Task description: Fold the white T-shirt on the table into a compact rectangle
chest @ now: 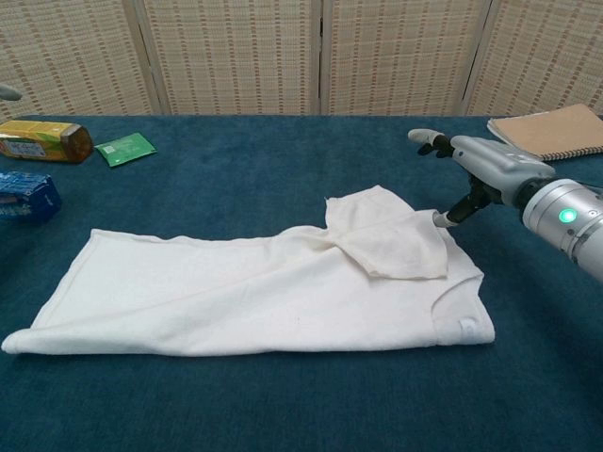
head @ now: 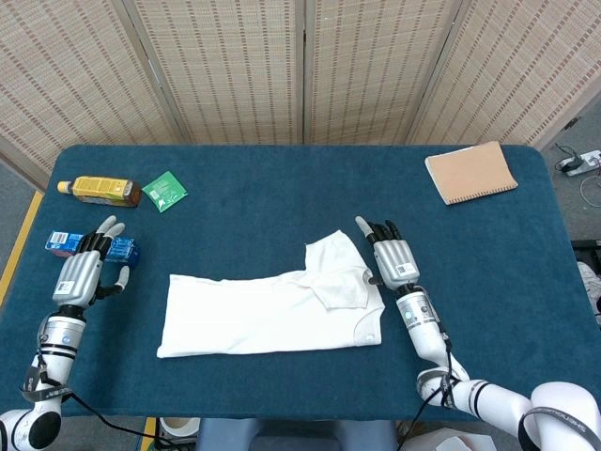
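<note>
Matt white cloth T-shirt (head: 272, 309) on a napped blue fabric tabletop (head: 282, 188); right hand (head: 392, 259) is smooth grey metal.

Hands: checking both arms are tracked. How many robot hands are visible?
2: the left hand beside the blue packet, the right hand at the white T-shirt's folded sleeve.

No readable text; labels on bottle (head: 98, 191), blue pack (head: 90, 245) too small.

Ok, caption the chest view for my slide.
Right hand open beside the half-folded white T-shirt on the blue table.
</note>
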`<state>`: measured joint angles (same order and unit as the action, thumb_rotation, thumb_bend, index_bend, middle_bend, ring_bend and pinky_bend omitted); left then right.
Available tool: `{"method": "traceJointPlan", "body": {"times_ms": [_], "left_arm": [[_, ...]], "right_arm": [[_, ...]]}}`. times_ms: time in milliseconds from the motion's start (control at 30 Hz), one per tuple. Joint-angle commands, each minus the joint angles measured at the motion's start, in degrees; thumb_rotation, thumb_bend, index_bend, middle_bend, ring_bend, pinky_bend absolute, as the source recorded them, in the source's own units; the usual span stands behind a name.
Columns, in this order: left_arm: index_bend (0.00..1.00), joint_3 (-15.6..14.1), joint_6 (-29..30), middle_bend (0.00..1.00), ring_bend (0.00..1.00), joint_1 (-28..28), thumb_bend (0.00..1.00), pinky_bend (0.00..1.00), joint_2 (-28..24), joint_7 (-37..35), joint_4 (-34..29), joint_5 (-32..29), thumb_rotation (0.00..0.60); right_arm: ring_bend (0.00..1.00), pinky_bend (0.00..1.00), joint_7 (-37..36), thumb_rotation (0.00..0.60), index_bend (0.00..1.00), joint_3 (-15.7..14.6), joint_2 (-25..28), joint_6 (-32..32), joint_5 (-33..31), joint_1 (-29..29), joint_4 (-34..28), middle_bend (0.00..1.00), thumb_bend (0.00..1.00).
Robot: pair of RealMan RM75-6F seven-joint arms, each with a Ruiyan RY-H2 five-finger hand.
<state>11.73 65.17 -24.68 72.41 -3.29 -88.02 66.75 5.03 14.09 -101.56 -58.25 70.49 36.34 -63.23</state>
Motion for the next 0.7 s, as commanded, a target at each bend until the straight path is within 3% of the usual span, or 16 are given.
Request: {"method": "traceJointPlan", "body": {"times_ms": [33, 133, 333, 500, 700], "left_arm": [[0.0, 0.1, 0.2, 0.0, 0.0, 0.2, 0.48, 0.0, -0.1, 0.0, -0.1, 0.0, 0.6], [0.0, 0.1, 0.3, 0.0, 0.0, 0.3, 0.48, 0.0, -0.3, -0.1, -0.2, 0.0, 0.6], [0.0, -0.1, 0.1, 0.0, 0.0, 0.4, 0.49, 0.0, -0.4, -0.3, -0.6, 0.2, 0.6], [0.0, -0.1, 0.5, 0.0, 0.0, 0.6, 0.49, 0.0, -0.5, -0.3, -0.9, 0.4, 0.6], [0.0, -0.3, 0.4, 0.0, 0.0, 0.8, 0.49, 0.0, -0.5, -0.3, -1.1, 0.6, 0.6]], "right_arm": [[0.1, 0.0, -0.6, 0.6, 0.0, -1.6, 3.0, -1.6, 2.7, -0.9, -4.3, 0.12, 0.19], [0.1, 0.0, -0.9, 0.6, 0.02, -3.0, 5.4, -2.8, 4.7, -1.8, -7.7, 0.13, 0.19], [0.1, 0.0, 0.5, 0.6, 0.18, -6.6, 9.2, -4.6, 9.2, -3.2, -11.9, 0.18, 0.2], [0.1, 0.0, 0.2, 0.6, 0.23, -6.5, 9.7, -3.8, 7.1, -4.0, -13.1, 0.19, 0.22], [0.1, 0.0, 0.8, 0.6, 0.3, -9.4, 9.5, -4.5, 10.5, -4.7, -14.1, 0.21, 0.22]]}}
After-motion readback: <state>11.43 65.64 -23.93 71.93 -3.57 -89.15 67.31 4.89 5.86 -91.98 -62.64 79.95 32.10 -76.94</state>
